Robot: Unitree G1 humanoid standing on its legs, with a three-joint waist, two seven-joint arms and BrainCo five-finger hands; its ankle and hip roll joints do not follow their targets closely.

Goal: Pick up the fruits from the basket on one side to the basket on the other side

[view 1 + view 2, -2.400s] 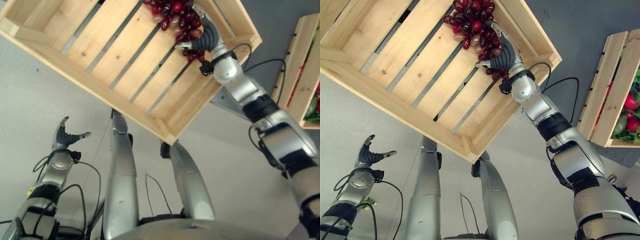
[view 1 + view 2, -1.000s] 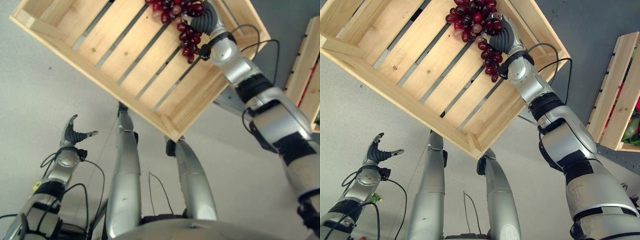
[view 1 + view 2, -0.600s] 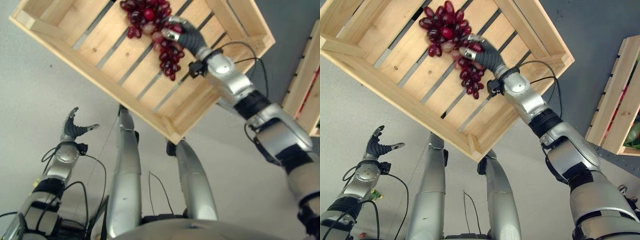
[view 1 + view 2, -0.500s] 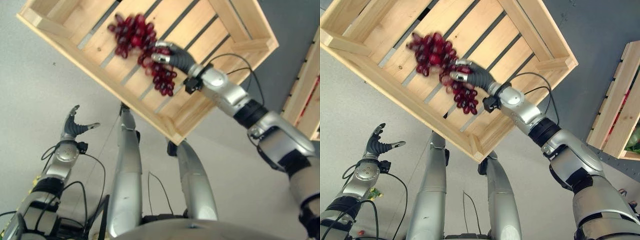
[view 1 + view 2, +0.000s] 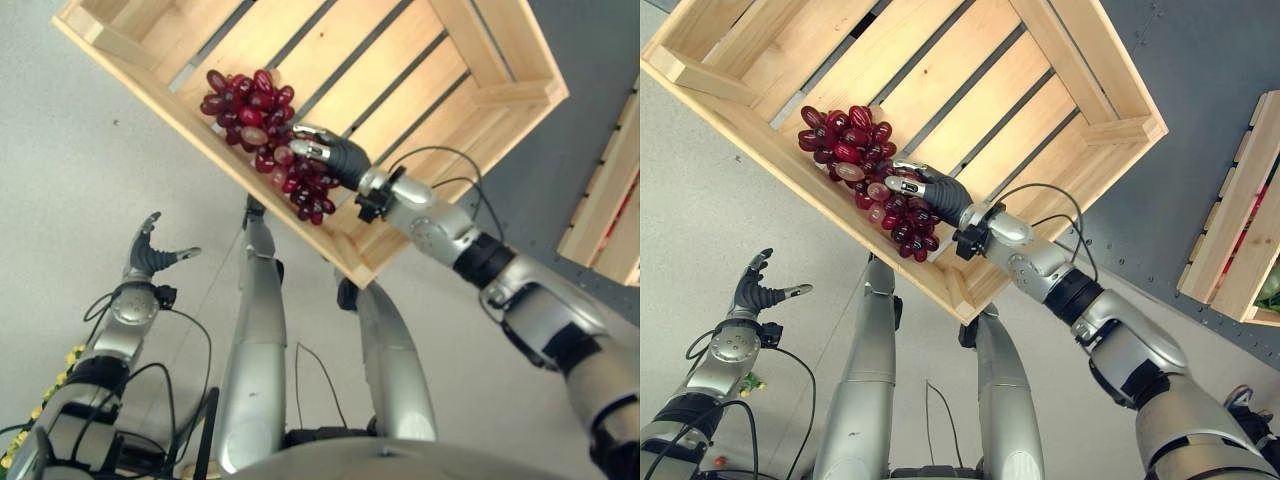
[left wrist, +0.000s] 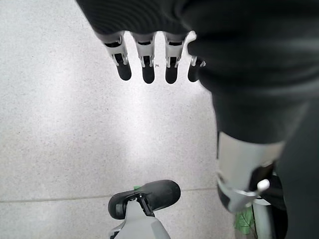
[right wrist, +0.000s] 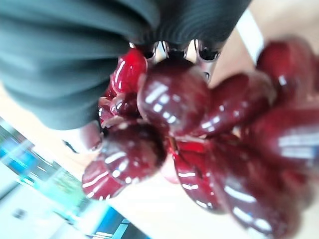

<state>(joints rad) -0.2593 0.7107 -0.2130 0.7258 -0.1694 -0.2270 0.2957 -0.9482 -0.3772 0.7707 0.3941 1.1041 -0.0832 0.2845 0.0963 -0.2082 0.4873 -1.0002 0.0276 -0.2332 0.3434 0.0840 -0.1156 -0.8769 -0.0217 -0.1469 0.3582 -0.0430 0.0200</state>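
Now a bunch of red grapes [image 5: 865, 170] is held by the right hand [image 5: 936, 196], whose fingers are curled round it, just inside the near rim of a slatted wooden crate [image 5: 970, 90]. Part of a second crate [image 5: 1230, 225] is seen at the right edge. Low on the left, the left hand [image 5: 150, 255] is held over grey floor [image 6: 60, 129], fingers straight and spread, nothing in it.

We see the right hand [image 5: 930, 195] has carried the grapes [image 5: 865, 180] from the crate's [image 5: 1080, 60] far right part to its near-left rail, where the bunch is still just inside; our camera has shifted too.
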